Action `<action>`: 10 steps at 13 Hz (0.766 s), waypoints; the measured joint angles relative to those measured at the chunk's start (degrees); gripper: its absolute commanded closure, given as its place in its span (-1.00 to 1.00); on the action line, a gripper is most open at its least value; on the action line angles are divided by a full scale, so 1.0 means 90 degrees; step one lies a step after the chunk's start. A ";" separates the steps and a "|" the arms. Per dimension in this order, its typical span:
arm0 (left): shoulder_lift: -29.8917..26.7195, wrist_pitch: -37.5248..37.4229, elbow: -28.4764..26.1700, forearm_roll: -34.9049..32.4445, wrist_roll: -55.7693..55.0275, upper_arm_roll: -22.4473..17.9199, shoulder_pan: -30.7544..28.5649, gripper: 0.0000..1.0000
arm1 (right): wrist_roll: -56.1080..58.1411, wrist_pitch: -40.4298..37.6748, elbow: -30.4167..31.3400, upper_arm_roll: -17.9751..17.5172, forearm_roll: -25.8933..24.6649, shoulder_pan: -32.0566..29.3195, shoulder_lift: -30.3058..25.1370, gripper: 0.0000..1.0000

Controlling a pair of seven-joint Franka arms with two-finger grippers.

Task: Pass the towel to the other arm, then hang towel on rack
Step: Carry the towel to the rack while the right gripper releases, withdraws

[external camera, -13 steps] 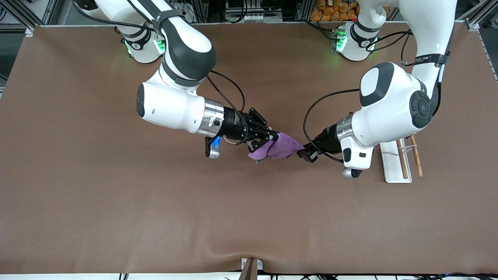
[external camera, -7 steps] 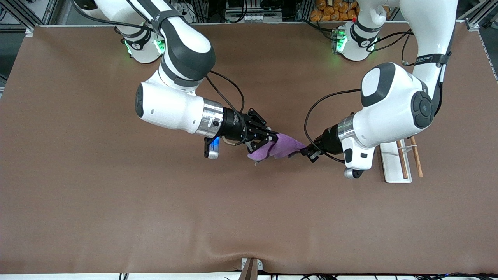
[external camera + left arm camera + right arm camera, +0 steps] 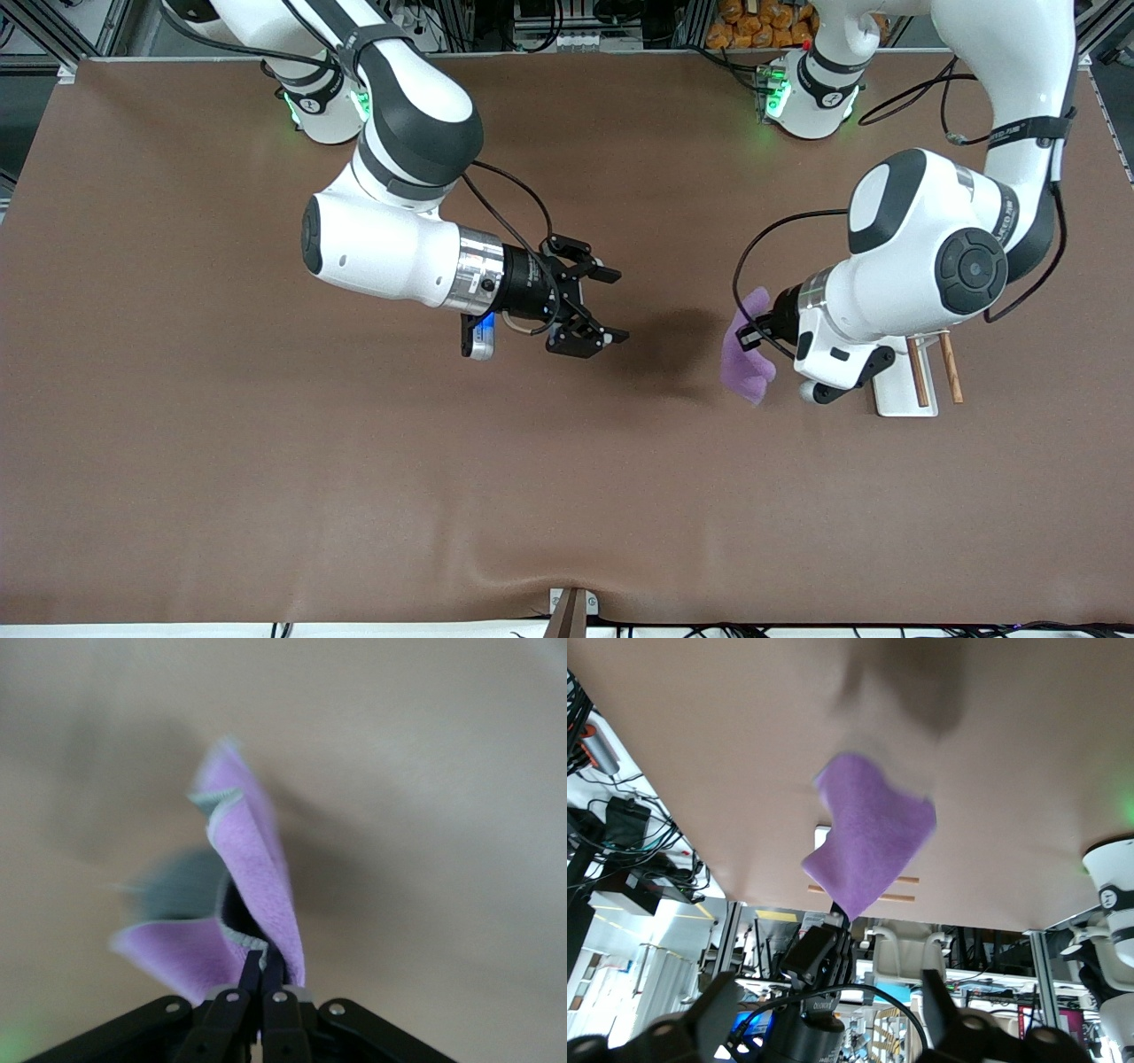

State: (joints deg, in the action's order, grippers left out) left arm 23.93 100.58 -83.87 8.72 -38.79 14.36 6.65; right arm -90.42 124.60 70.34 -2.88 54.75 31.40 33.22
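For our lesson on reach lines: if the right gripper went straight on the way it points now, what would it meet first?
The right gripper, jaws open over bare table, points toward the towel hanging from the left gripper. Nothing lies between, so the towel would probably come first, though its height is hard to judge.

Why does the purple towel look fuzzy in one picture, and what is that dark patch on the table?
In the left wrist view the towel has smeared edges, probably from motion, though the left gripper pinching it looks crisp. In the front view a soft shadow darkens the table between the open right gripper and the towel. The right wrist view shows the towel clearly, with the rack partly hidden by it.
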 measured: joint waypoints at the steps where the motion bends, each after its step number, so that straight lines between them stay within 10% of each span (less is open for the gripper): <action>1: -0.0015 -0.0189 0.0000 -0.0216 0.0500 -0.0001 -0.0102 1.00 | 0.0000 -0.0196 -0.0034 0.0013 -0.0231 -0.0067 -0.0020 -1.00; 10: -0.0645 -0.1048 -0.0315 -0.1724 0.3110 -0.0008 -0.0798 1.00 | 0.1172 -0.2286 -0.0473 0.0045 -0.1325 -0.1125 -0.0378 -1.00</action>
State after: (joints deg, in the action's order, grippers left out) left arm 18.12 91.15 -86.71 -6.79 -10.80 14.28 -0.53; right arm -79.88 104.03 66.09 -2.48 42.82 21.28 29.81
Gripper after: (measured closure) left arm 0.978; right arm 0.000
